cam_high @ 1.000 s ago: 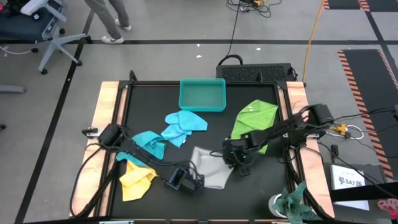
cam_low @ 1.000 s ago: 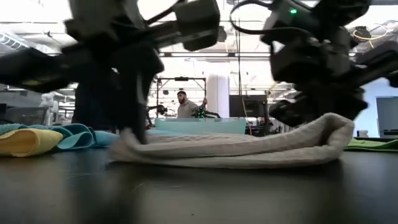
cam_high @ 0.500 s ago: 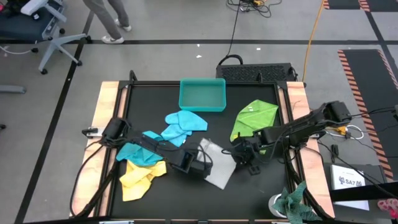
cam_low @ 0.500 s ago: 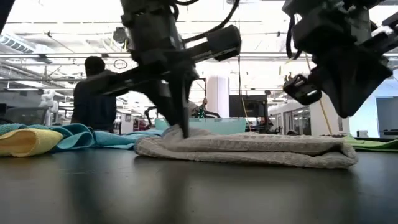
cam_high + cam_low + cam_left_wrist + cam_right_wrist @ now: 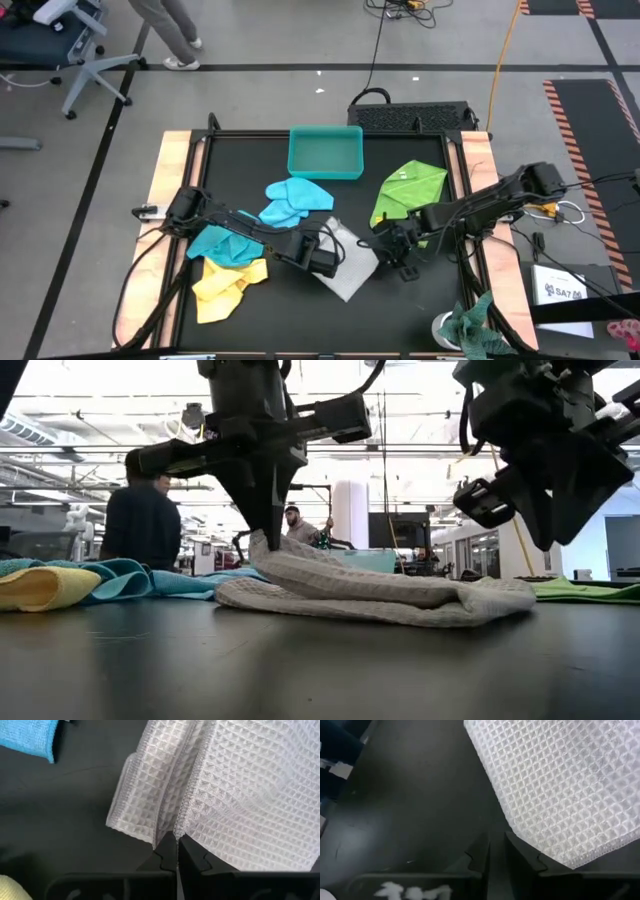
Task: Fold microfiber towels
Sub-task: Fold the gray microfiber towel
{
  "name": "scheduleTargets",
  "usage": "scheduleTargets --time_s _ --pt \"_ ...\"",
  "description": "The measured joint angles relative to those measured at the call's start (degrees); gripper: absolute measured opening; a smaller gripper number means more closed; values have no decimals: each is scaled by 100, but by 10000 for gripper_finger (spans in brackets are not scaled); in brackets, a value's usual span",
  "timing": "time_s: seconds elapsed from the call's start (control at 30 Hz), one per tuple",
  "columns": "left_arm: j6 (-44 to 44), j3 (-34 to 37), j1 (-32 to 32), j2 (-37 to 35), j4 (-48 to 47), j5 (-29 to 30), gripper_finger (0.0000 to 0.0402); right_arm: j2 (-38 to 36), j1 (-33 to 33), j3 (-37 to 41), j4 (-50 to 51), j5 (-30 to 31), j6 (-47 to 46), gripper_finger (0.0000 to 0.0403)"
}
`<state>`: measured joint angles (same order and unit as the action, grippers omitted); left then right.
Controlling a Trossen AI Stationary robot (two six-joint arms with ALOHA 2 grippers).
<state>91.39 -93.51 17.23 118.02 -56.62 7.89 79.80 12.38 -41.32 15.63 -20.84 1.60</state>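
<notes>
Mid-table, left tool (image 5: 265, 538) has lifted grey towel's (image 5: 348, 268) edge.

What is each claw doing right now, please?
Left claw: shut on the pale grey towel, lifting its edge.
Right claw: open, holding nothing, beside that towel.

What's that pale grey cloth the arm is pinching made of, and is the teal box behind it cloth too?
The pale grey towel looks like soft woven fabric with a waffle-grid texture and stitched hems, matte, probably microfiber; it drapes limply where the left gripper pinches its edge. The teal tray looks like rigid plastic: straight walls, crisp corners and a smooth surface, so not cloth.
</notes>
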Motion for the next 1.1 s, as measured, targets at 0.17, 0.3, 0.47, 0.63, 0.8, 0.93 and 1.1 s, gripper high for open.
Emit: scheduleTargets --time_s 0.17,0.3,0.47,0.63,0.8,0.93,1.1 --pt "17 52 0 -2 -39 -80 2 67 0 0 -51 2 65 50" --pt "-139 52 0 -4 -50 -125 22 65 0 -4 -73 11 78 50" --pt "-282 52 0 -4 -133 -184 55 65 0 -7 -31 4 30 50" --pt "-357 55 0 -4 -474 -158 98 63 0 -7 -32 2 -90 50" --pt "-230 57 -11 -4 -679 -179 131 63 0 -9 -30 2 -91 50" --pt "298 57 3 -4 -537 -434 135 61 0 -9 9 7 -94 50" --pt "698 55 277 -4 -15 -518 136 61 0 -9 158 149 -416 50"
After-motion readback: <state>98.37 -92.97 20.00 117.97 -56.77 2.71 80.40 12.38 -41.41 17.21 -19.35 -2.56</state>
